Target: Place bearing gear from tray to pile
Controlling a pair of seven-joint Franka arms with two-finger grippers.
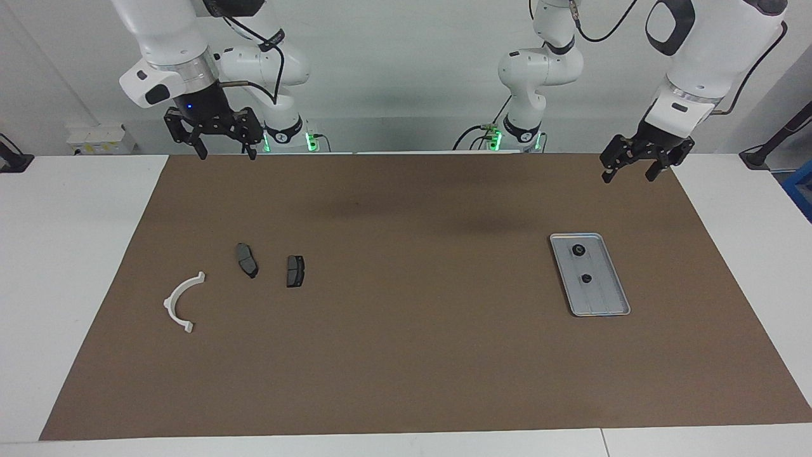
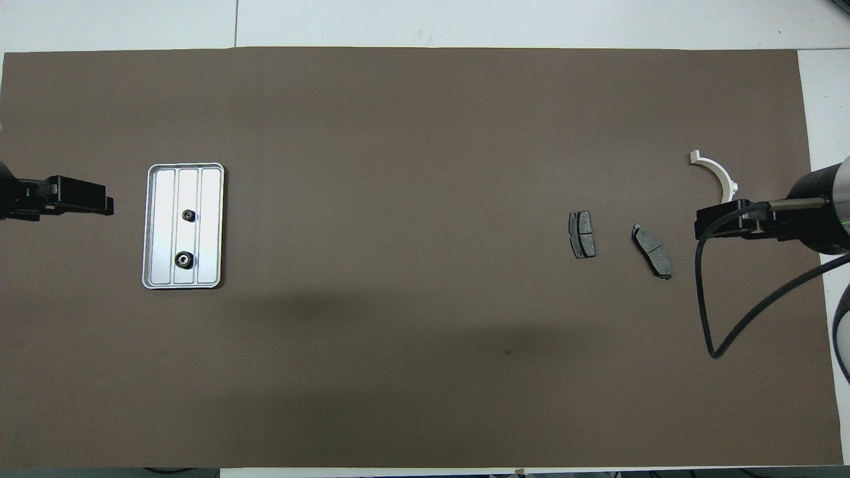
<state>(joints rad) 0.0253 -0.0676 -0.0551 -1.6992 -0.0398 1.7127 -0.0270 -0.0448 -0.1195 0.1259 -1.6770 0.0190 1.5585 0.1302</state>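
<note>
On the brown mat (image 1: 406,355) that covers the white bench (image 1: 70,254), the silver tray (image 1: 606,304) lies toward the left arm's end. Two small dark bearing gears sit in its middle lane: one (image 1: 578,251) nearer to the robots, the other (image 1: 586,278) farther from them, apart from each other. Their teeth and bores are too small to make out; they read only as dark round rings.

The pile lies well apart from the tray, toward the right arm's end: a white half-ring bracket (image 1: 182,302) and two dark grey pads (image 1: 247,259) (image 1: 295,270), none touching another. In the overhead view the right arm's body covers one end of the bracket (image 2: 714,172).

The left end effector (image 1: 629,170) hangs in the air over the mat's end beside the tray, jaws apart and holding nothing. In the overhead view it is cut off at the frame's side, so only its dark tip (image 2: 73,199) shows beside the tray (image 2: 156,229).

The right end effector (image 1: 225,151) hangs over the mat's edge at its own end, fingers spread and empty; from overhead its fingers are hidden under its own body and a looping cable (image 2: 704,292).
</note>
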